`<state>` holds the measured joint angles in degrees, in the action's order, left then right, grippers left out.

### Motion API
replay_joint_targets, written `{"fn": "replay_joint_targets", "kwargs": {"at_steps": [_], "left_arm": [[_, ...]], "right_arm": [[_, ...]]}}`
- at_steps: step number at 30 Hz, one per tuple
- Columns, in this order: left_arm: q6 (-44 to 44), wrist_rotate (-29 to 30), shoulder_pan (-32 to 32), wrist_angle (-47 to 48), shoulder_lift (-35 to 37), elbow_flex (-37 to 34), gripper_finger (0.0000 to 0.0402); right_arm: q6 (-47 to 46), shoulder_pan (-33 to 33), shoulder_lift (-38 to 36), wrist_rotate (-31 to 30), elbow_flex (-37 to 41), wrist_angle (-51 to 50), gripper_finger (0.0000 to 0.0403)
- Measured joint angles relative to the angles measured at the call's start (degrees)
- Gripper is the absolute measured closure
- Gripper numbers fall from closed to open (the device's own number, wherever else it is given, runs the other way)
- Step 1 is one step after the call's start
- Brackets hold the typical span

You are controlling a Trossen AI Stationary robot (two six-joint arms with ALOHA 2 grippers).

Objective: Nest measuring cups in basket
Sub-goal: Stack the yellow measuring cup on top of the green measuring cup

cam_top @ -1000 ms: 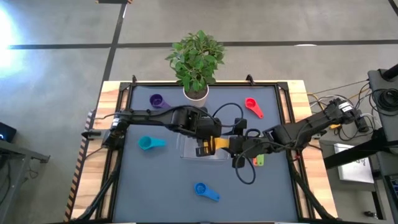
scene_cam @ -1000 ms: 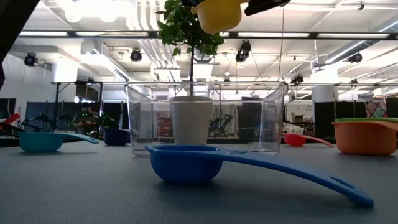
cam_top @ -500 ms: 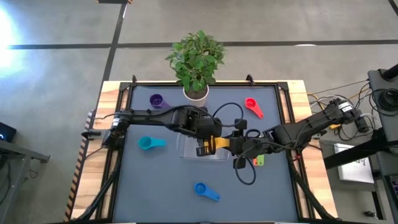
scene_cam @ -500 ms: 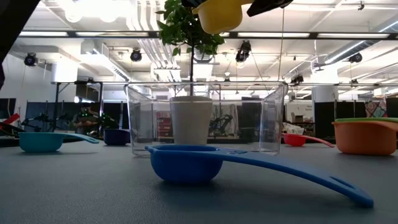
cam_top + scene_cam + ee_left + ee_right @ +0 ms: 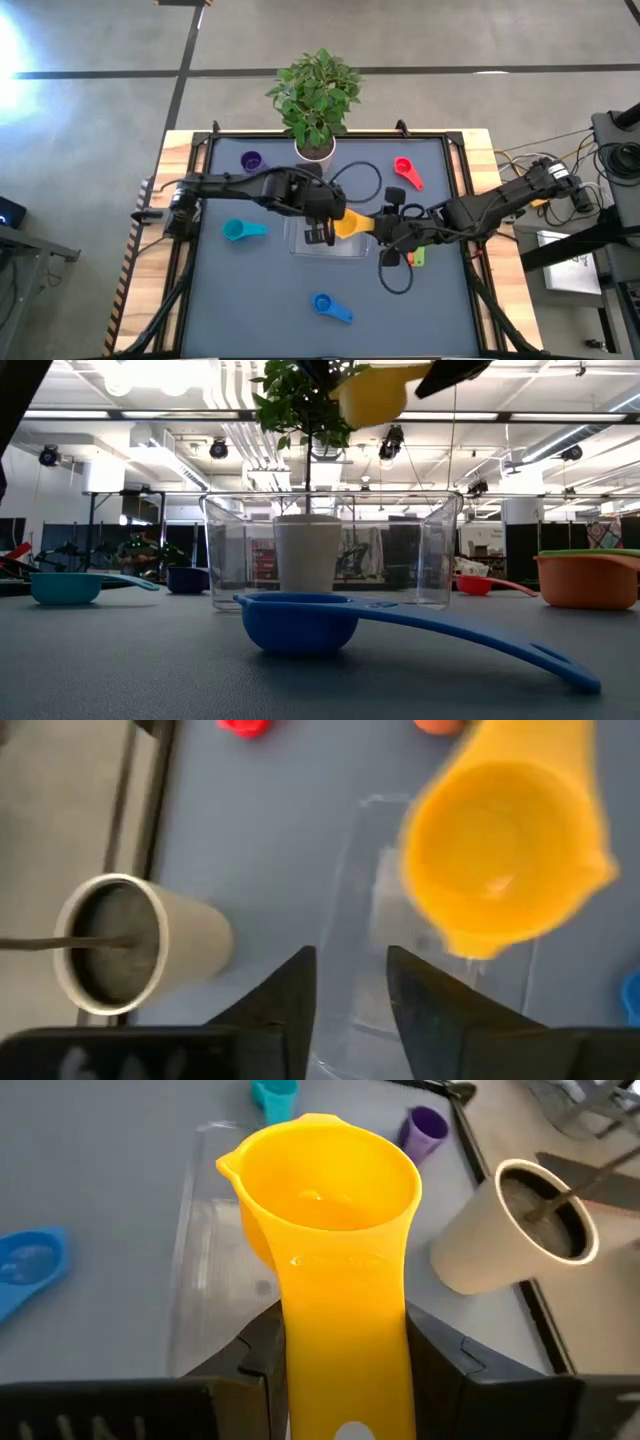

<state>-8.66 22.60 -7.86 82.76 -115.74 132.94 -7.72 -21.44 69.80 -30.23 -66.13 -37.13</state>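
The yellow measuring cup (image 5: 349, 223) hangs in the air over the right part of the clear basket (image 5: 327, 246). My right gripper (image 5: 376, 227) is shut on it. My left gripper (image 5: 322, 233) is open and empty over the basket, just left of the cup; in the left wrist view (image 5: 352, 992) the cup (image 5: 500, 860) lies ahead of its fingers. Resting on the mat are the purple cup (image 5: 250, 161), red cup (image 5: 407, 172), teal cup (image 5: 240, 230) and blue cup (image 5: 331, 307). The orange cup (image 5: 585, 580), with the green cup (image 5: 416, 258) at it, lies right of the basket. My right gripper pinches the yellow cup's flat handle (image 5: 345, 1330) between its two fingers, coming at a slant from the table's right and lying along the handle. The bowl (image 5: 320, 1175) sticks out past the fingertips, mouth up, lifted clear above the basket (image 5: 215, 1250).
A white plant pot (image 5: 315, 150) with a leafy plant stands at the far edge behind the basket. Black cables (image 5: 395, 275) loop near my right arm. Open mat lies at the near left and near right.
My left gripper has come off the yellow cup and drawn back a little toward the table's left. The cup, still in my right gripper, has shifted slightly toward the far right and tipped, staying high above the basket.
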Motion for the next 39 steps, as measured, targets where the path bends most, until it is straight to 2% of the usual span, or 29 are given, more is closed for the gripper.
{"fn": "replay_joint_targets", "kwargs": {"at_steps": [5, 7, 10, 14, 20, 24, 28, 33, 39], "left_arm": [[-2.78, 7.63, -1.57, 0.12, 2.99, -1.7, 0.0256], [-3.23, 10.16, -2.48, -1.72, 5.49, -4.12, 0.0249], [-3.46, 11.0, -3.62, -7.74, 9.7, -10.81, 0.0247], [-3.77, 11.93, -5.29, -16.97, 17.74, -25.31, 0.0254], [-4.33, 10.58, -5.62, -43.69, 34.74, -52.19, 0.0268], [-4.05, 8.35, -6.13, -63.14, 43.99, -67.3, 0.027], [-2.62, 8.34, -6.05, -75.75, 50.52, -79.54, 0.0271], [-2.78, 9.44, -4.61, -81.38, 56.87, -88.57, 0.0271], [-2.62, 9.46, -4.01, -81.3, 61.35, -92.92, 0.0271]], "right_arm": [[-7.4, -1.35, -4.33, -4.98, 3.6, -3.68, 0.0279], [-11.35, -2.39, -7.35, -5.62, 6.58, -4.44, 0.0279], [-17.99, -3.92, -12.74, -6.51, 11.98, -4.59, 0.0279], [-27.54, -6.52, -19.7, -9.33, 18.64, -4.99, 0.0279], [-41.14, -8.63, -25.87, -10.15, 24.25, -10.69, 0.0279], [-52.51, -10.49, -26.09, -9.8, 24.7, -17.22, 0.0279], [-62.19, -12.25, -24.15, -7.61, 24.52, -21.38, 0.0279], [-71.07, -14.93, -20.53, -4.78, 24.52, -23.05, 0.0279], [-82.41, -17.98, -15.09, -2.49, 24.13, -26.47, 0.0279]]}}
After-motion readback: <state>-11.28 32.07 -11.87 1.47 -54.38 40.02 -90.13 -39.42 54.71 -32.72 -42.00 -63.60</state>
